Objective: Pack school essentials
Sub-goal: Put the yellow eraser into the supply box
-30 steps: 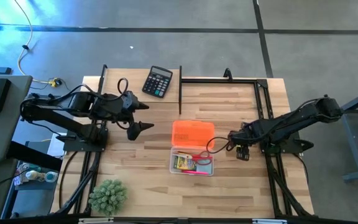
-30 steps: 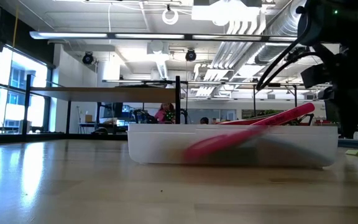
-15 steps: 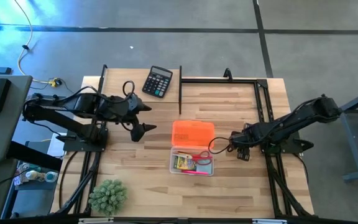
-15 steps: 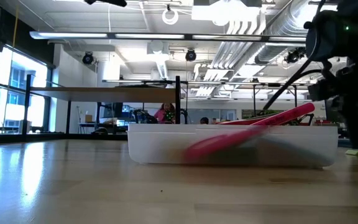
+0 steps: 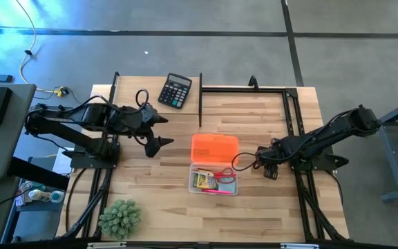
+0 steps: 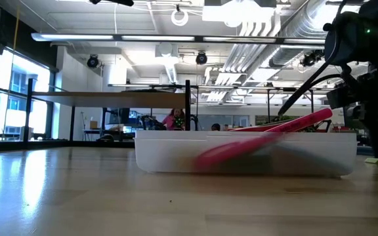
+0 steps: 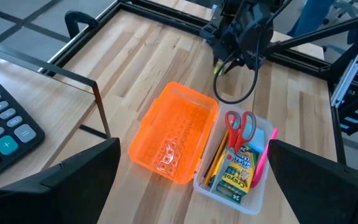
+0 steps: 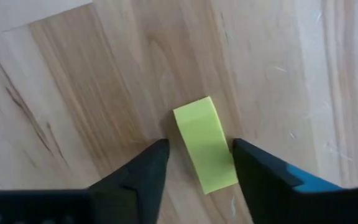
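Observation:
A small yellow eraser [image 8: 205,144] lies flat on the wood table, to the right of the pencil case. My right gripper [image 5: 268,170] points straight down over it, open, with one finger on each long side of it. The clear case tray [image 5: 213,188] with its open orange lid [image 5: 214,147] holds red-handled scissors [image 7: 241,124], a crayon pack [image 7: 235,173], pencils [image 7: 216,158], a pink pen [image 7: 263,158] and a light-blue note pad [image 7: 261,138]. My left gripper [image 5: 166,130] hangs open above the table, left of the case. My right gripper comes at the eraser from above, with its fingers [image 8: 248,163] close beside the eraser's two long sides [image 8: 225,155]. Whether either finger touches it, I cannot tell. The eraser lies flat on the table.
A black calculator [image 5: 175,90] lies at the far edge. A green spiky plant [image 5: 120,218] stands at the near left corner. Black metal frame bars [image 5: 200,104] run along the far and side edges. Bare wood stretches along the table's near side.
My right gripper has sunk a little toward the table, onto the eraser's spot beside the case. The case and its contents have kept still.

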### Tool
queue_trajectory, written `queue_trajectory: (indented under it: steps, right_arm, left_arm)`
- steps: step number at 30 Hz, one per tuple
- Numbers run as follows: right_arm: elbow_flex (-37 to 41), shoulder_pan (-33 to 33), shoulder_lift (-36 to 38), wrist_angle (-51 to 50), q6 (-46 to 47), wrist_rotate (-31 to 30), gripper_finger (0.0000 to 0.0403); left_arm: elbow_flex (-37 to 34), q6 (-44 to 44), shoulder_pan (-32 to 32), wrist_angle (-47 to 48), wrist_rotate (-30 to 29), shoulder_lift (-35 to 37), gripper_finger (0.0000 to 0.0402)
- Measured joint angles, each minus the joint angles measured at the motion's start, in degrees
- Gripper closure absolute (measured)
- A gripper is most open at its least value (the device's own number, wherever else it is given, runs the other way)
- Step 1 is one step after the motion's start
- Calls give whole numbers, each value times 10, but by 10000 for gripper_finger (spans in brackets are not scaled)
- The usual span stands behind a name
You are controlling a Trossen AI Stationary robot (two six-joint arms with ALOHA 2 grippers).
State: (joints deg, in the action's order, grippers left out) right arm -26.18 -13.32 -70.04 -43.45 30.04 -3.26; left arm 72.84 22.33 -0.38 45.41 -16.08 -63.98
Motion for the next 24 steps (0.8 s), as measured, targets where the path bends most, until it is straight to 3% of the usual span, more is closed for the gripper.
queue_trajectory:
  steps: [12, 24]
  right_arm:
    - [0, 0, -1, 4, 24, 16, 360]
    - [-12, 0, -2, 5, 56, 27, 367]
  left_arm:
    - [0, 0, 0, 0, 0, 0, 7]
    - [0, 0, 0, 0, 0, 0, 7]
